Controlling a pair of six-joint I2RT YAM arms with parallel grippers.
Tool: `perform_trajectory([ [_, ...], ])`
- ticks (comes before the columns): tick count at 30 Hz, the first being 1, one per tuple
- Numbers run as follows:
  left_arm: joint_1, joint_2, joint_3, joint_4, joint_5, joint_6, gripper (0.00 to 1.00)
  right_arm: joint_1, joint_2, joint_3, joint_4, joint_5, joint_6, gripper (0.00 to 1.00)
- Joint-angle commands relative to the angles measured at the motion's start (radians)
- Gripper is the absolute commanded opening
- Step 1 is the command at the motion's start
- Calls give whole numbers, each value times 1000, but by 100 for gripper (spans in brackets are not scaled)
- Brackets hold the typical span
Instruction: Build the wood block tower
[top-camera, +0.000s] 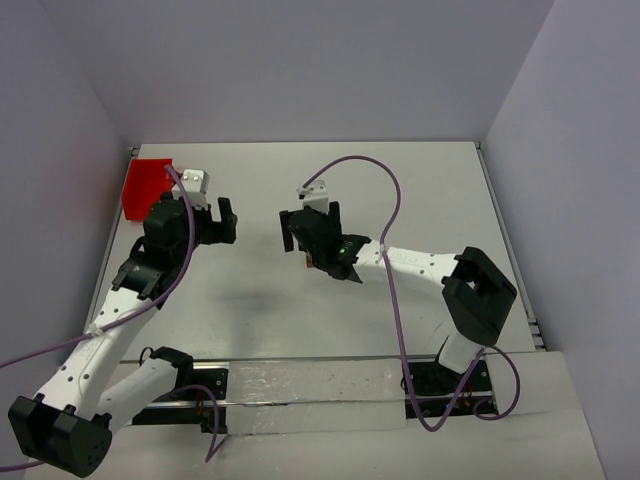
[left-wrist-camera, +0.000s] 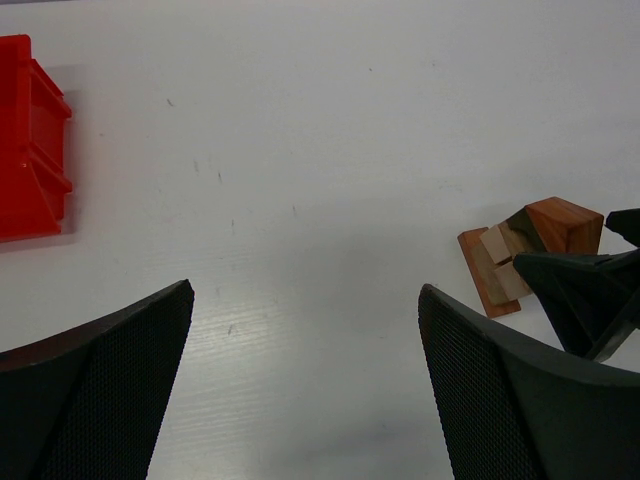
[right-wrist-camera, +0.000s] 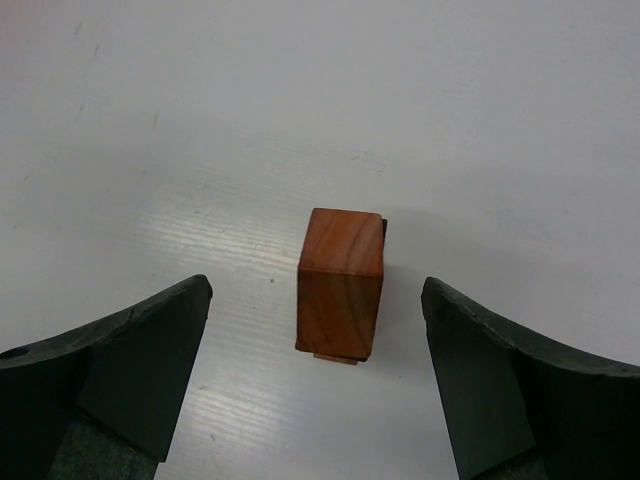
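Two claws are in view, and both stand released: the right claw (right-wrist-camera: 316, 290) has its jaws spread to either side of the wood block tower (right-wrist-camera: 340, 310), with bare counter (right-wrist-camera: 250, 120) showing in the gap on each side, and the left claw (left-wrist-camera: 305, 292) gapes wide around nothing at all. The tower stands between the right claw's jaws, touching neither. From the left wrist we see it off beyond the left claw's right jaw: a flat reddish slab (left-wrist-camera: 475, 255) at the bottom, pale pieces (left-wrist-camera: 497, 245) and something dark in the middle, and a reddish-brown block (left-wrist-camera: 565, 225) on top. We judge the step in hand to be the letting-go of that top block onto the stack. The next move, as we read it, calls for the right claw to rise straight away from the tower, since either jaw drifting sideways would meet a narrow stack that looks easy to topple. Whether more blocks are to come we cannot tell; no loose block shows in any view. A red tray (left-wrist-camera: 30, 140) sits ahead and to the left of the left claw, well apart from the tower, and we cannot see into it. The only things close enough to trouble the tower are the right claw's own jaws.
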Motion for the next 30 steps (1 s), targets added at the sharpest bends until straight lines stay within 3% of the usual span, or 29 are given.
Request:
perform_trajectory([
  [1, 6, 31, 94, -32, 42, 6, 99, -6, -99, 92, -23, -90, -51, 95],
  [6, 35, 126, 207, -154, 120, 16, 99, -62, -173, 242, -183, -221, -102, 99],
  [14, 85, 193, 299, -218, 259, 16, 99, -361, -330, 304, -311, -412, -174, 100],
  [22, 124, 392, 366, -270, 134, -7, 99, -652, -459, 111, -409, -461, -224, 100],
  [26, 181, 376, 297, -207, 151, -44, 99, -771, -503, -53, -440, -525, -242, 100],
  [30, 239, 330, 233, -163, 133, -47, 99, -816, -542, -152, -433, -500, -246, 100],
])
